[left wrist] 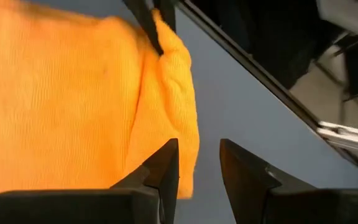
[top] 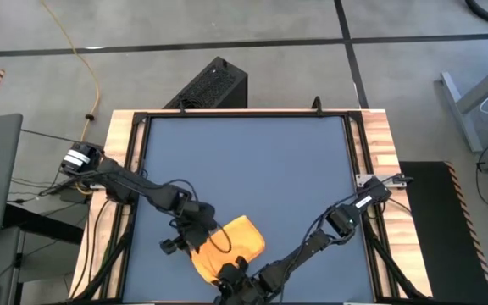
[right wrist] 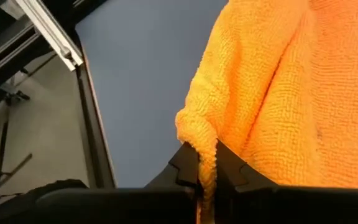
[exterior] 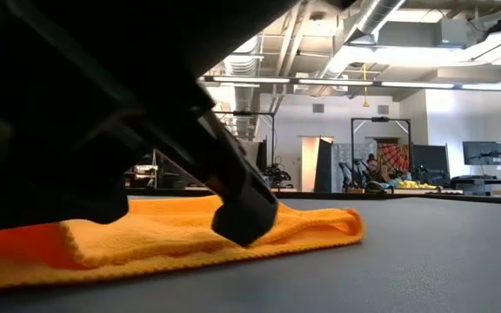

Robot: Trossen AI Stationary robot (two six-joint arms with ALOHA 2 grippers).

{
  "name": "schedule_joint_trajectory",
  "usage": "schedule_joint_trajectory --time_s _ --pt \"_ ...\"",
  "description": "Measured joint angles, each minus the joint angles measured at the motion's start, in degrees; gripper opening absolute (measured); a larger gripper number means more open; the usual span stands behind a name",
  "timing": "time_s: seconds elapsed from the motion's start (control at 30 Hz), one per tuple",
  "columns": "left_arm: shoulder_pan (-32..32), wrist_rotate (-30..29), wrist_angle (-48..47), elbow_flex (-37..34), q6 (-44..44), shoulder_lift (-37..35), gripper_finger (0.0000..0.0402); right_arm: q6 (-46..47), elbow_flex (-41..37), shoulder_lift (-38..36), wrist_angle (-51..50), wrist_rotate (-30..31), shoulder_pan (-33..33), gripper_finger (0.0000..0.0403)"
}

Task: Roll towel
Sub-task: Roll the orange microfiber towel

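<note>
The high view looks straight down on the whole table (top: 252, 161) from far above. The low view sits at tabletop height, looking level across into the room, very near the towel (exterior: 172, 239). Each wrist view looks forward past its own fingers, close over the towel's edge. All four views share the towel and the tabletop around it.

The towel (right wrist: 272, 106) was a soft cloth with a fine looped, nubby pile, matt all over. The tabletop (top: 252, 161) looked smooth and matt, like a dark blue mat. Along its two sides ran strips of pale wood (top: 379, 144) with visible grain, and a thin dark frame that looked like metal. The fingers (left wrist: 160, 177) of the left gripper (left wrist: 197, 168) seemed hard black plastic, smooth, with a slight sheen.
</note>
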Motion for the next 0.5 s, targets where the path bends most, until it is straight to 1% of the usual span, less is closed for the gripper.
schedule_joint_trajectory --time_s 0.07,0.13,0.23,0.33,0.5 --pt "-2.5 -3.4 3.5 -0.7 1.2 0.1 0.0104 1.0 0.0 0.0 -0.4 1.0 0.3 0.0035" --pt "-4.9 -8.3 5.9 -1.7 3.3 0.1 0.0104 1.6 0.0 0.0 -1.1 2.2 0.4 0.0036" --pt "-7.5 -13.6 6.2 -1.9 4.0 -0.4 0.0104 1.7 0.0 0.0 -1.4 2.9 0.4 0.0036" --pt "-9.2 -16.4 6.4 -1.8 4.7 -1.0 0.0104 1.8 0.0 0.0 -1.5 2.9 0.4 0.0036" --pt "-12.2 -24.8 3.3 -1.8 10.5 -0.8 0.0104 1.4 0.0 0.0 -1.6 2.9 0.4 0.0037"
